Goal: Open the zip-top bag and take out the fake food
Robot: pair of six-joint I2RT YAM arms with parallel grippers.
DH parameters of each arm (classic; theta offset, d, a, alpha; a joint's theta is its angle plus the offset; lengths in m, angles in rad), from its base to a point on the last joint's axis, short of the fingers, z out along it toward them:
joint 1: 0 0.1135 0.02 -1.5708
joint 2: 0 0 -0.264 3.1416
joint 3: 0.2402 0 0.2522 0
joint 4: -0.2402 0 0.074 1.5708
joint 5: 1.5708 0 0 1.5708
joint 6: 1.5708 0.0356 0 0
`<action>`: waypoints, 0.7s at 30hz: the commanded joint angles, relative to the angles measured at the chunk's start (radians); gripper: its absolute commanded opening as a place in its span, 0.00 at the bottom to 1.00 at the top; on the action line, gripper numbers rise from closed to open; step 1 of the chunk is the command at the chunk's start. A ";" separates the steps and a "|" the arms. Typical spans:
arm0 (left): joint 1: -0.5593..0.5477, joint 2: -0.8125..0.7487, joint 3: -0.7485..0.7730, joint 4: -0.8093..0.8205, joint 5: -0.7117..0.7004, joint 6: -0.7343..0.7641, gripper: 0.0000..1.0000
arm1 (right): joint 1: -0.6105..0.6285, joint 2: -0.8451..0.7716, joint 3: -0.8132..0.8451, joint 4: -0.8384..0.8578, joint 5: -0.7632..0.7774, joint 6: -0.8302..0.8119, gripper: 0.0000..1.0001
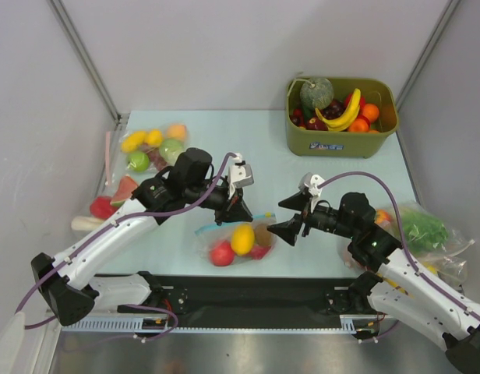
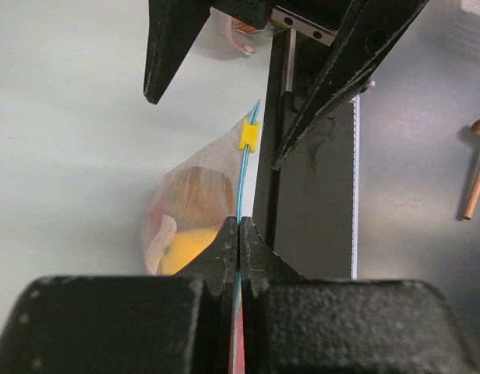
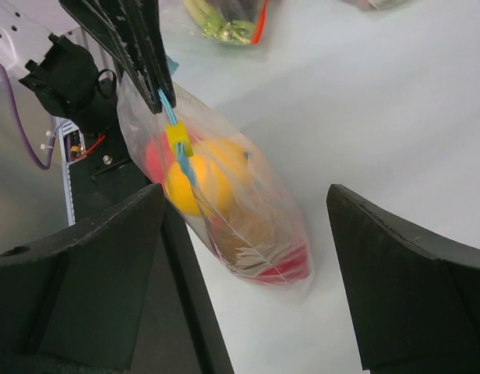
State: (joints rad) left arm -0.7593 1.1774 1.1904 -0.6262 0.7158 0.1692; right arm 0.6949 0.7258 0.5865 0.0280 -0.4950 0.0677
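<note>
The zip-top bag is clear, with a blue-green zip strip and a yellow slider. It hangs near the table's front edge. My left gripper is shut on the zip strip; in the left wrist view the strip runs between the closed fingertips. The fake food shows inside the bag: a yellow-orange fruit and red pieces. My right gripper is open just right of the bag. In the right wrist view the bag hangs between its spread fingers, touching neither.
An olive-green bin with a melon, a banana and other fruit stands at the back right. Another bag of fruit lies back left, and a bag with greens lies right. A black beam runs along the near edge.
</note>
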 commanded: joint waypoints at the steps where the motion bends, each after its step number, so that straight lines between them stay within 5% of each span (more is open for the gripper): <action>1: 0.008 -0.024 -0.003 0.040 0.070 0.038 0.00 | 0.005 -0.002 0.050 0.078 -0.060 0.006 0.91; 4: 0.008 -0.021 -0.005 0.040 0.083 0.036 0.00 | 0.005 0.003 0.058 0.070 -0.080 0.011 0.87; 5: 0.008 -0.016 -0.005 0.040 0.088 0.036 0.00 | 0.005 0.001 0.058 0.069 -0.083 0.009 0.76; 8: 0.008 -0.012 -0.005 0.040 0.102 0.035 0.00 | 0.006 0.003 0.049 0.075 -0.091 0.018 0.64; 18: 0.008 0.002 -0.009 0.051 0.137 0.032 0.00 | 0.003 0.047 0.039 0.111 -0.128 0.037 0.52; 21: 0.008 0.002 -0.012 0.056 0.136 0.029 0.00 | 0.003 0.063 0.041 0.125 -0.132 0.050 0.20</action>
State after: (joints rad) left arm -0.7567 1.1851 1.1770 -0.6205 0.7910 0.1703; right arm 0.6956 0.7803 0.6025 0.0921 -0.6079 0.1028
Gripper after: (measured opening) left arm 0.009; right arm 0.276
